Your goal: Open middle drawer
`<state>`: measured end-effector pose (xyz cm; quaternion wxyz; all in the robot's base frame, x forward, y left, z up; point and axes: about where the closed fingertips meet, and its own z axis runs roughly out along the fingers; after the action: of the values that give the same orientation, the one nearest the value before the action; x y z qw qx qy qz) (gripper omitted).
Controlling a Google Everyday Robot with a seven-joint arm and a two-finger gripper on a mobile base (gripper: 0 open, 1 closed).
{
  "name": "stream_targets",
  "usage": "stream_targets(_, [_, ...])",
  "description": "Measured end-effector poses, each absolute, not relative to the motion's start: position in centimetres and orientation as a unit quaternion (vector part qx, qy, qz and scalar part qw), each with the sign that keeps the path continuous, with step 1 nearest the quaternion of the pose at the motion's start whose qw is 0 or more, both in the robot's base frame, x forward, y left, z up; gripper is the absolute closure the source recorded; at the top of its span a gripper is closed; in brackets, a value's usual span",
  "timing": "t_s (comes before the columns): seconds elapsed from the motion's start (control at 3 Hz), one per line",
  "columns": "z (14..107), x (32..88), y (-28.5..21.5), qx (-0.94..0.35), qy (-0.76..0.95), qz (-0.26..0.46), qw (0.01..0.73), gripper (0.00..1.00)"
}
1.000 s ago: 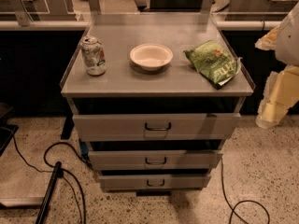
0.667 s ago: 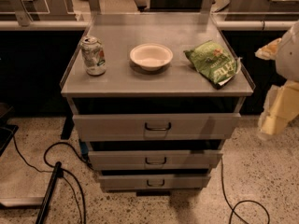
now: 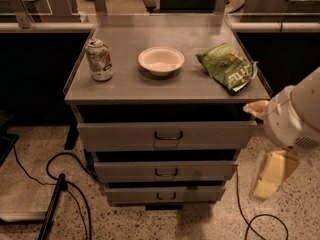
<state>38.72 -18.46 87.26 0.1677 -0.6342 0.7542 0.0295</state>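
Observation:
The middle drawer (image 3: pixel 125 171) is the second of three grey metal drawers in a cabinet, with a small dark loop handle (image 3: pixel 166 172). Its front is pushed in and no tray shows. My gripper (image 3: pixel 271 175) hangs at the right of the cabinet, below my white arm (image 3: pixel 295 116). It is level with the top drawer, a short way off its right side, and touches nothing.
The top drawer (image 3: pixel 120 135) and bottom drawer (image 3: pixel 130 195) are shut. On the cabinet top stand a soda can (image 3: pixel 99 59), a white bowl (image 3: pixel 161 60) and a green chip bag (image 3: pixel 227 67). Black cables (image 3: pixel 59 184) lie on the floor at left and at right (image 3: pixel 260 219).
My arm and gripper have come down and a little left, from beside the cabinet top to beside the top drawer. The drawers have not moved.

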Motion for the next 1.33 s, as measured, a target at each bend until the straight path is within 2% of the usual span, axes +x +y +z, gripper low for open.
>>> stream_targets(1.0, [84.3,37.4,-17.2,-0.637,0.752,0.053,0.161,0.00])
stream_targets(1.33, [78.3,35.5,-13.3,-0.636,0.747,0.108,0.159,0.00])
